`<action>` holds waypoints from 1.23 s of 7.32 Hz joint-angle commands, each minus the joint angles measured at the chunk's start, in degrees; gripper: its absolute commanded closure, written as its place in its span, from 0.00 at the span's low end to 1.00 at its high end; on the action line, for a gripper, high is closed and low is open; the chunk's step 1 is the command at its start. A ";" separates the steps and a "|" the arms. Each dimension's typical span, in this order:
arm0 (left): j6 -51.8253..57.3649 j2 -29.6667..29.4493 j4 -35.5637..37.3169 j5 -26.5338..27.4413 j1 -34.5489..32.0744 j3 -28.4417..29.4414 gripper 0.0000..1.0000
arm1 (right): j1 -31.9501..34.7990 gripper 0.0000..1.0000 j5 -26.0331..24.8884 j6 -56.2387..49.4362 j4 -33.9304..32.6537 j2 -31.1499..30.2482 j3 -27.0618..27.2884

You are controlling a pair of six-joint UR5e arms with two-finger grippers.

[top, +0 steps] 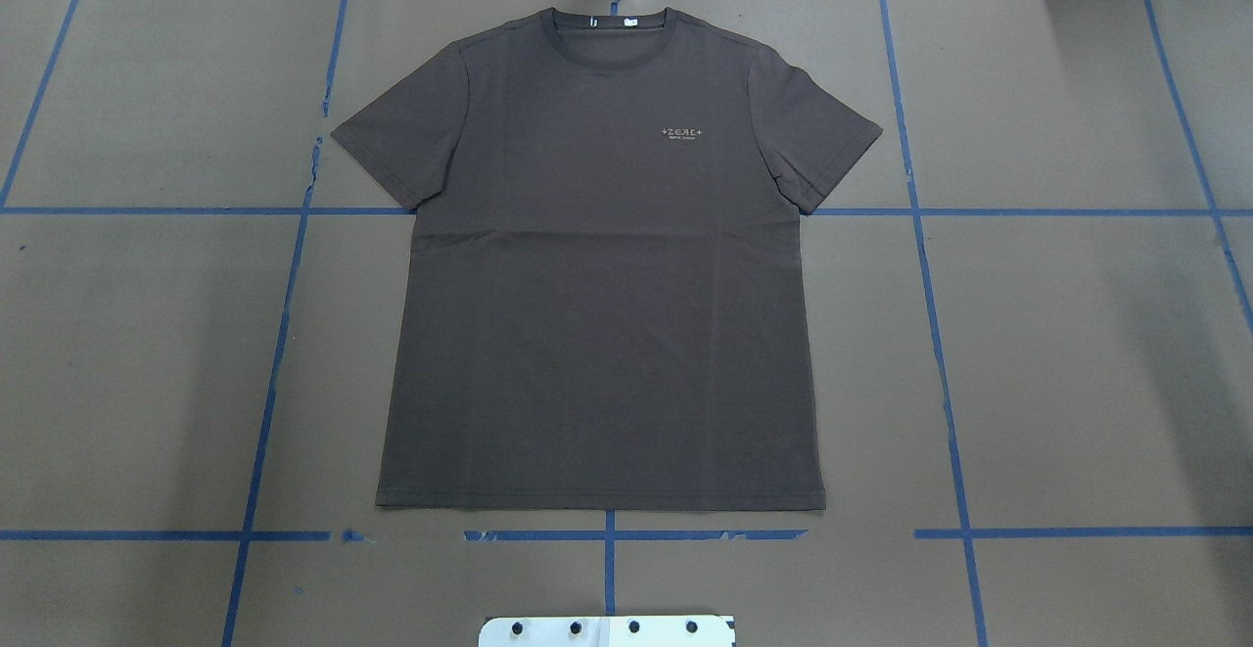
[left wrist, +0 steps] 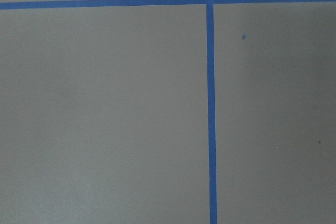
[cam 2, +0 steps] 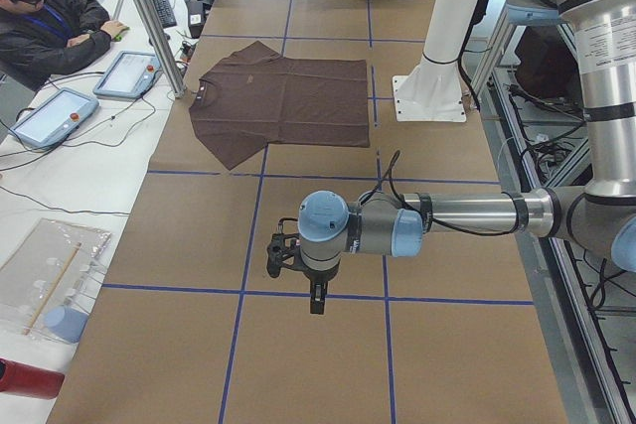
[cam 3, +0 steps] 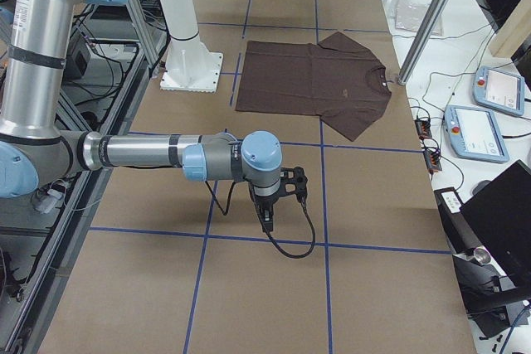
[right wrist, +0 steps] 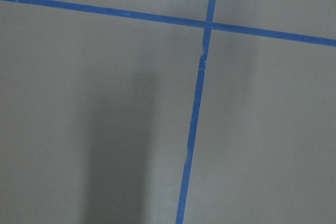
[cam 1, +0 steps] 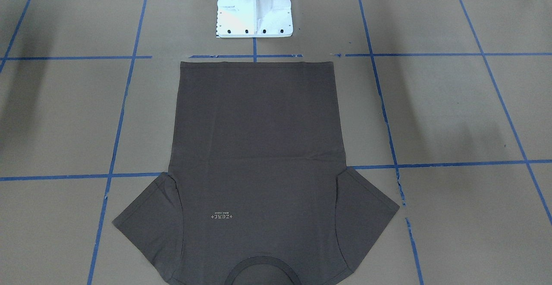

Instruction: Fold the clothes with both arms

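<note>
The dark brown T-shirt (top: 597, 265) lies flat and spread out, face up, on the brown paper table. Its collar is at the far edge, its hem near the robot base. It also shows in the front-facing view (cam 1: 258, 155) and both side views (cam 2: 283, 101) (cam 3: 311, 80). My left gripper (cam 2: 316, 300) hangs over bare paper, far from the shirt. My right gripper (cam 3: 265, 221) hangs likewise at the other end. Both show only in side views, so I cannot tell whether they are open or shut. Both wrist views show only paper and blue tape.
The white pedestal base (cam 1: 254, 9) stands just behind the shirt's hem. Blue tape lines (top: 284, 334) grid the table. A metal post (cam 2: 149, 17) stands at the far edge by the collar. An operator (cam 2: 45, 22) sits beyond with control tablets (cam 2: 129, 74).
</note>
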 commanded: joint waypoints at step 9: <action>-1.52 -11.67 -27.22 0.45 0.00 7.09 0.00 | -19.60 0.00 -8.08 45.83 29.65 25.82 -11.97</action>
